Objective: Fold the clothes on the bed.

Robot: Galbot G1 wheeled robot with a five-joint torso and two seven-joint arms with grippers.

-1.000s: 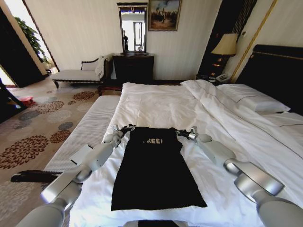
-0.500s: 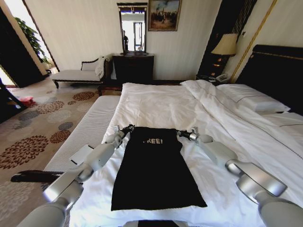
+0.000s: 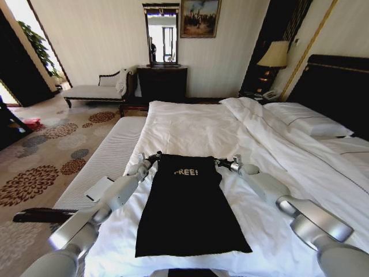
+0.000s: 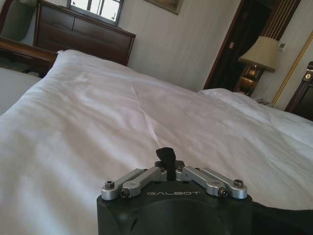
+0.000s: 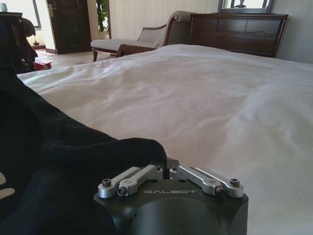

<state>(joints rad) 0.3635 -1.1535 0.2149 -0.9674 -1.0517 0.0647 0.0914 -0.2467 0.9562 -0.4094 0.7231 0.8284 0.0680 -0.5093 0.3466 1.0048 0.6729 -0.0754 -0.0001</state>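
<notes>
The black top [image 3: 187, 202] lies flat and lengthwise on the white duvet of the bed [image 3: 202, 127], lettering end farthest from the robot, likely spread out so it can be folded. The left end effector [image 3: 155, 156] and right end effector [image 3: 218, 162] sit at its two far corners, one on each side, fingers closed; each appears pinched on the fabric, the right wrist view showing black cloth bunched at the closed fingertips. The top looks soft and limp, forming a long narrow panel that widens toward the near hem, matte against the lightly creased, smooth bedding.
</notes>
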